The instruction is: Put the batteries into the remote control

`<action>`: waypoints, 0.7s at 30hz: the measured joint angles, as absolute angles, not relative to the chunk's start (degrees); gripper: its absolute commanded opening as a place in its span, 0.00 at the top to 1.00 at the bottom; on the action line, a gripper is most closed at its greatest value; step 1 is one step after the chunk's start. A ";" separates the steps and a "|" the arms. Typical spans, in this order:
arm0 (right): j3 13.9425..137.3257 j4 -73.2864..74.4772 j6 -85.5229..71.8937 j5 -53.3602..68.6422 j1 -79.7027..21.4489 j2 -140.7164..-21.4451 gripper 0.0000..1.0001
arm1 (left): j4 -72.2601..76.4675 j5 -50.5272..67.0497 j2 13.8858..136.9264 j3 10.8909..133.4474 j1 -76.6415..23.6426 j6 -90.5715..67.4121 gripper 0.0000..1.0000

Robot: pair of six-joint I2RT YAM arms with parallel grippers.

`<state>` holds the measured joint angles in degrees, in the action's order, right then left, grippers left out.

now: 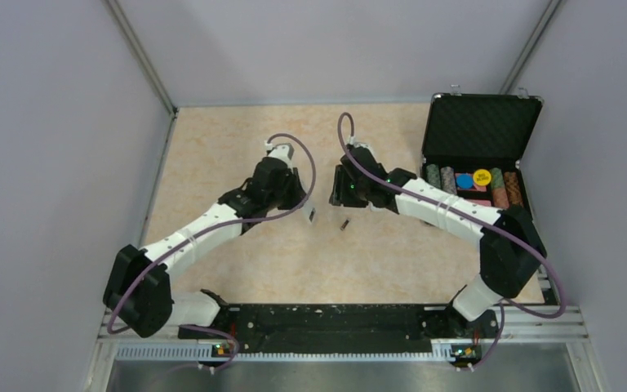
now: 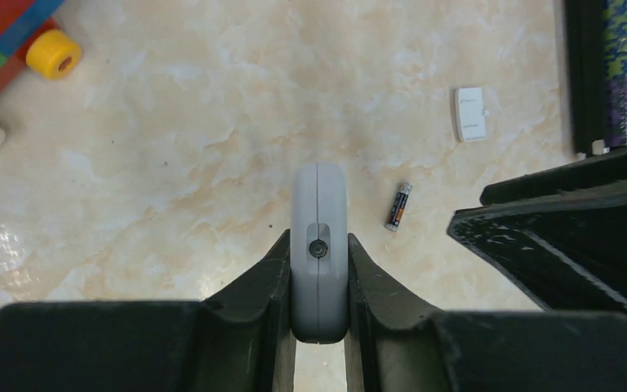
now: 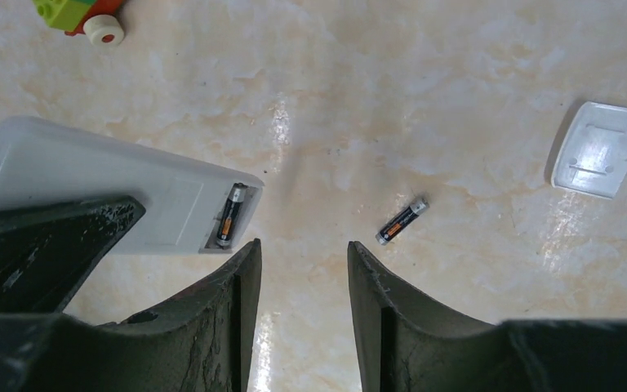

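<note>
The loose battery (image 3: 402, 220) lies flat on the table (image 1: 212, 163), near the middle and just right of the remote control (image 3: 114, 192). It is a thin round cylinder. If one finger of the right gripper (image 3: 300, 245) meets it before the other, it will likely roll or skid out of the pinch. The battery also lies at a slant to the jaw gap, so a straight descent could clip its end.

The seated battery (image 3: 230, 214) sits in an uncovered bay at the handset's right end. A tilt or a knock there could shake it loose. The left gripper (image 2: 319, 241) grips the handset by its broad faces near one end, so a hard push while loading could twist it in the grip. The battery cover (image 3: 600, 149) lies farther right, well apart from all this.

The left arm reaches from its near-left base toward the centre. Its jaws are closed on the remote control, which stands on edge between the fingers. The right arm stretches from the near-right base diagonally inward, wrist pointing down. Its jaws are parted and empty, and they hover beside the handset's open end.
</note>
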<state>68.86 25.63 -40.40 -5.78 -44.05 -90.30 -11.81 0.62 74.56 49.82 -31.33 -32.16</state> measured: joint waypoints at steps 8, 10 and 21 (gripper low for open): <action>67.79 25.06 -41.78 -6.13 -44.01 -92.79 0.57 | -15.97 -17.76 79.96 57.30 -42.87 -23.59 1.00; 67.46 24.95 -42.26 -6.07 -43.92 -93.17 0.57 | -16.60 -21.32 81.41 57.95 -44.38 -22.11 1.00; 66.00 22.48 -45.30 -2.68 -42.89 -96.97 0.55 | -18.17 -30.74 83.07 58.08 -45.39 -19.38 1.00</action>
